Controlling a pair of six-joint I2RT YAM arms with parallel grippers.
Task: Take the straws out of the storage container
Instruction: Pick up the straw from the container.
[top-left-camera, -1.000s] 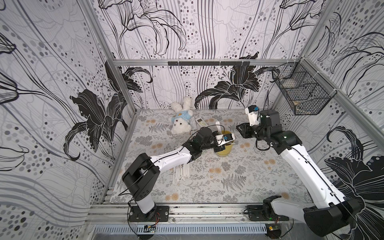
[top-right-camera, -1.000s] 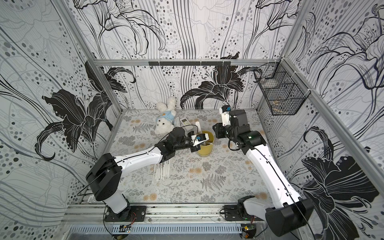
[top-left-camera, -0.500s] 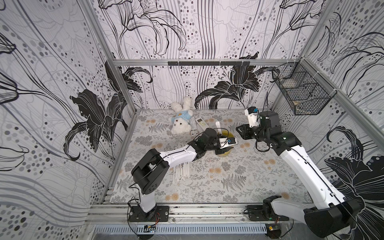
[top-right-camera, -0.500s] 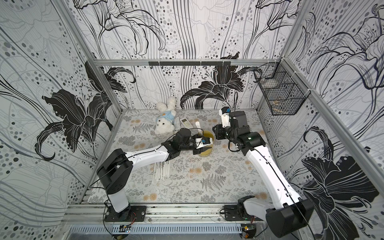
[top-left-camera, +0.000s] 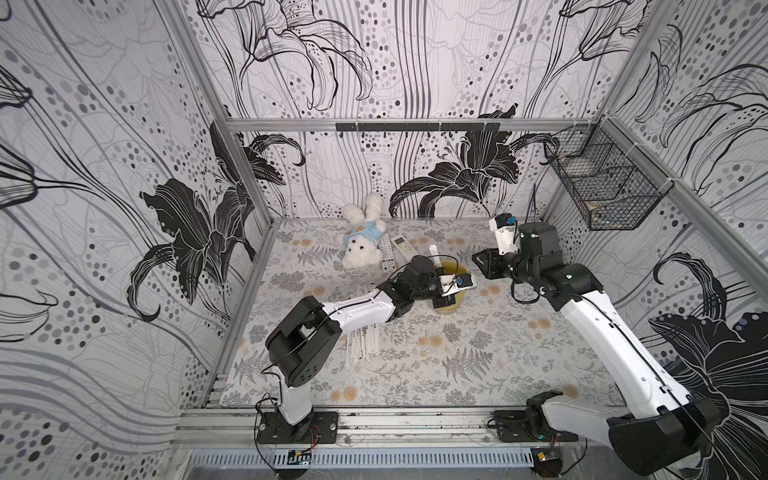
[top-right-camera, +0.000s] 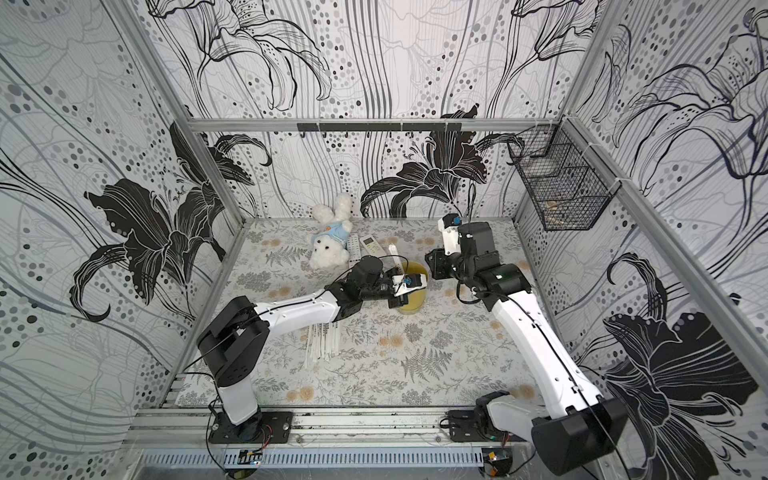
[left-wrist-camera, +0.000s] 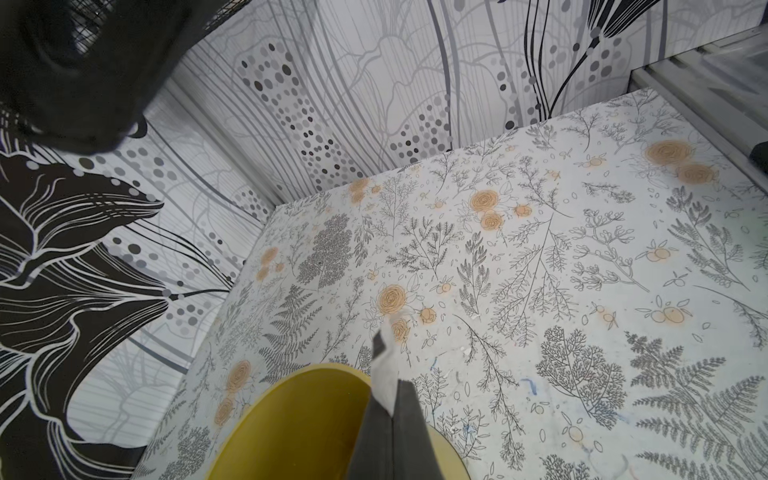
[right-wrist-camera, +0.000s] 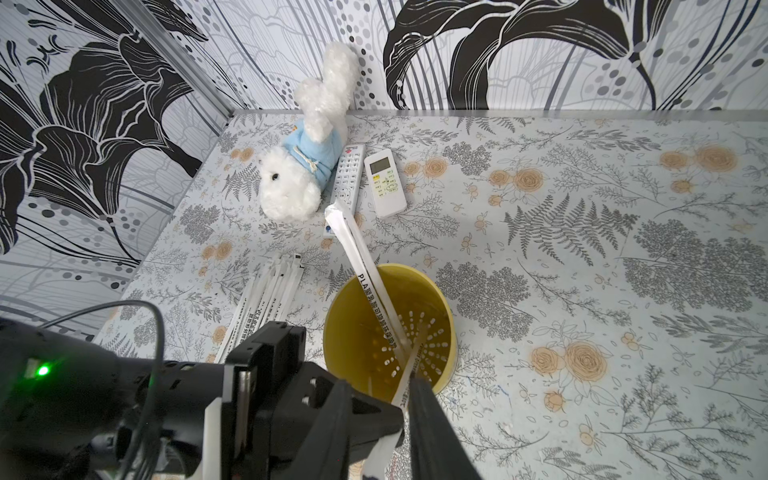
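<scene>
Since a second ago the left arm (top-left-camera: 357, 309) has swung its black elbow rightward in the frame and pushed its wrist a little further across the plain yellow cylindrical cup (top-left-camera: 446, 306), while the right arm (top-left-camera: 598, 316) has kept its place; that cup stands on the fern-printed surface (top-left-camera: 498, 353) near the middle of both top views; the left jaws are pinched tight on one white paper-wrapped straw (right-wrist-camera: 404, 376), its lower end down inside the cup and its tip (left-wrist-camera: 384, 374) poking just past the jaws in the left wrist view; a second wrapped straw (right-wrist-camera: 357, 253) leans on the rim, slanting toward the upper left of the right wrist view; the other straws (top-left-camera: 363, 345) lie in a loose bundle on the surface, lower left of the cup in the top views, partly under the left forearm; the right jaws hang just to the upper right of the cup's rim there, and how wide they stand I cannot tell
</scene>
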